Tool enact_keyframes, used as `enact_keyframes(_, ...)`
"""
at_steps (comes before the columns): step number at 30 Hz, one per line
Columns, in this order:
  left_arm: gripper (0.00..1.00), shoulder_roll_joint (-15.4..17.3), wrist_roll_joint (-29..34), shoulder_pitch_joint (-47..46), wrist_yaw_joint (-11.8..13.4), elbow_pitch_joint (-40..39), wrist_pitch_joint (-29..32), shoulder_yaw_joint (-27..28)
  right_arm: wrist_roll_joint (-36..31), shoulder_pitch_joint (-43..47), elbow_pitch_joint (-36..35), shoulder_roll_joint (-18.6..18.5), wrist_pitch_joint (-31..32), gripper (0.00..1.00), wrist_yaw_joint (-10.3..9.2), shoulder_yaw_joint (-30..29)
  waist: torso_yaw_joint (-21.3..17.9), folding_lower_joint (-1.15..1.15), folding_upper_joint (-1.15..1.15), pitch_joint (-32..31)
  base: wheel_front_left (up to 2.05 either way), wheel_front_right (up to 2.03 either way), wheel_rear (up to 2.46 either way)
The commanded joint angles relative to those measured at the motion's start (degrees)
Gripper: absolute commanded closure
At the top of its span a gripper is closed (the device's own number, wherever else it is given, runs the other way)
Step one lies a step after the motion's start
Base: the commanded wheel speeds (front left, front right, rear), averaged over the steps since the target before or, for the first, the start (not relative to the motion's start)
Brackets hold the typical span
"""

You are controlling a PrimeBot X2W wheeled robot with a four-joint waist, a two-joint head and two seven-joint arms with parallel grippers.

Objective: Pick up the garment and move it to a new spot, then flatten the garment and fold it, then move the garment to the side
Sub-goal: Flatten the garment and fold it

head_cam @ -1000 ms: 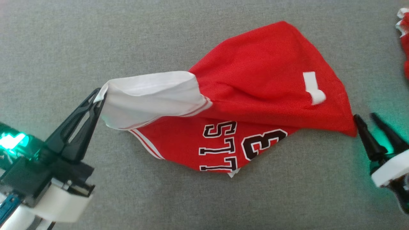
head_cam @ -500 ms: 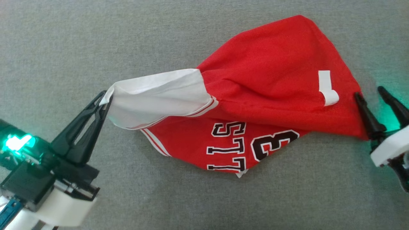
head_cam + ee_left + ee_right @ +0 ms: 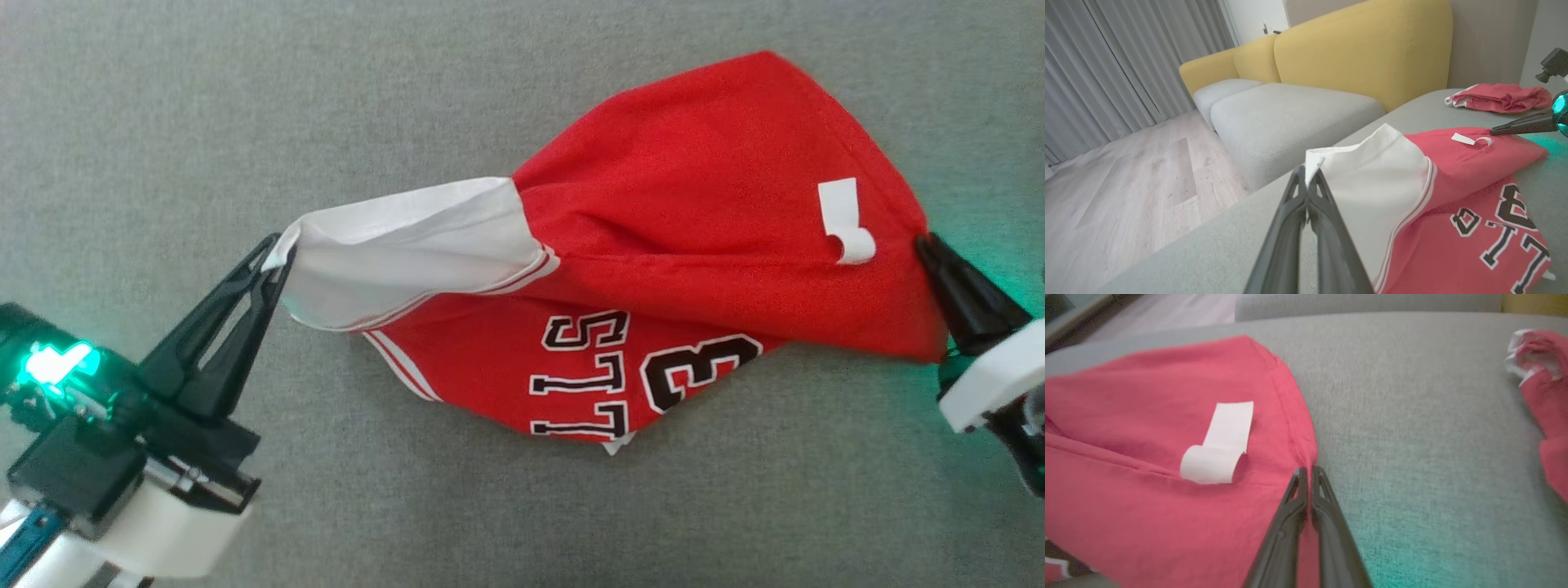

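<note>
The garment (image 3: pixel 686 212) is a red jersey with a white sleeve, black lettering and a white label; it lies crumpled on the grey cushion (image 3: pixel 245 98). My left gripper (image 3: pixel 277 253) is shut on the white sleeve's tip, lifting it off the cushion at the garment's left end. In the left wrist view the left gripper (image 3: pixel 1307 173) pinches that white corner of the garment (image 3: pixel 1453 204). My right gripper (image 3: pixel 927 245) is shut on the red hem at the garment's right edge. In the right wrist view the right gripper (image 3: pixel 1307 470) clamps the hem of the garment (image 3: pixel 1147 396) beside the curled label.
A second red and white garment (image 3: pixel 1502 98) lies bunched farther right on the cushion, and again at the right edge of the right wrist view (image 3: pixel 1543 388). A yellow sofa back (image 3: pixel 1363 45) rises behind; wooden floor (image 3: pixel 1126 175) lies beyond the cushion's edge.
My right gripper came in from the garment's lower right with its jaws apart and has shut on the red hem. My left gripper keeps its hold on the sleeve.
</note>
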Motion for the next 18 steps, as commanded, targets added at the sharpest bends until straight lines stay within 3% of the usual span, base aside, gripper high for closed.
enact_keyframes(1, 1.00, 2.3, 0.7, -2.8, -0.3, -1.1, -0.7, 3.3, 1.1, 1.7, -2.2, -1.7, -0.7, 1.00, 0.39, -0.4, -0.5, 0.00, 0.00, -1.1, 0.00, 0.00, 0.00)
enact_keyframes(8, 1.00, 5.2, -0.9, -6.8, -5.1, -0.6, -2.5, 7.0, 7.3, 1.7, -10.7, -5.3, 0.3, 1.00, 0.39, -6.7, -2.8, 0.00, 0.00, -7.5, 0.00, 0.00, 0.00)
enact_keyframes(14, 1.00, 7.2, -3.1, -14.9, -12.7, 0.4, -3.1, 11.8, 12.5, 0.3, -19.4, -9.7, 5.4, 1.00, 0.39, -13.9, -5.1, 0.00, 0.00, -12.8, 0.00, 0.00, 0.00)
enact_keyframes(18, 1.00, 7.4, -6.4, -24.6, -19.6, 2.9, -2.3, 16.3, 15.1, -5.4, -22.5, -13.8, 10.6, 1.00, 0.39, -18.9, -6.9, 0.00, 0.00, -14.3, 0.00, 0.00, 0.00)
